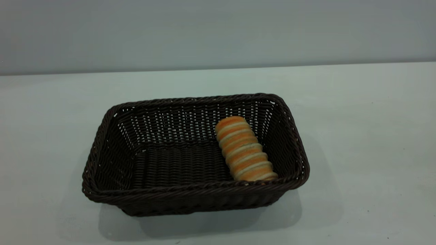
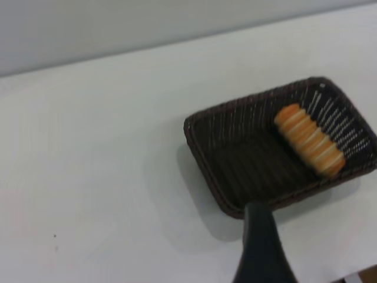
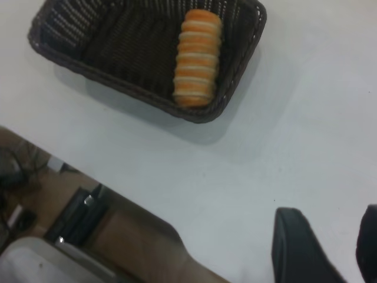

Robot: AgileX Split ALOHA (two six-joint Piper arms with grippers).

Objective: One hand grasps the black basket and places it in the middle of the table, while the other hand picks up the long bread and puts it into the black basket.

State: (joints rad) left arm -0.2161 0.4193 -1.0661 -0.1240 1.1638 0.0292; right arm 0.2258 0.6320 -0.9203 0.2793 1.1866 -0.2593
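Hovering high above the table (image 1: pixel 357 112), right claw (image 3: pixel 330 250) parted and empty; left claw (image 2: pixel 262 247) wide open.

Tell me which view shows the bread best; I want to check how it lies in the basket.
The exterior view: the bread lies large and sharp on the basket floor, along its right wall. The left wrist view shows it smaller and blurred; the right wrist view shows it from above, whole and closer up.
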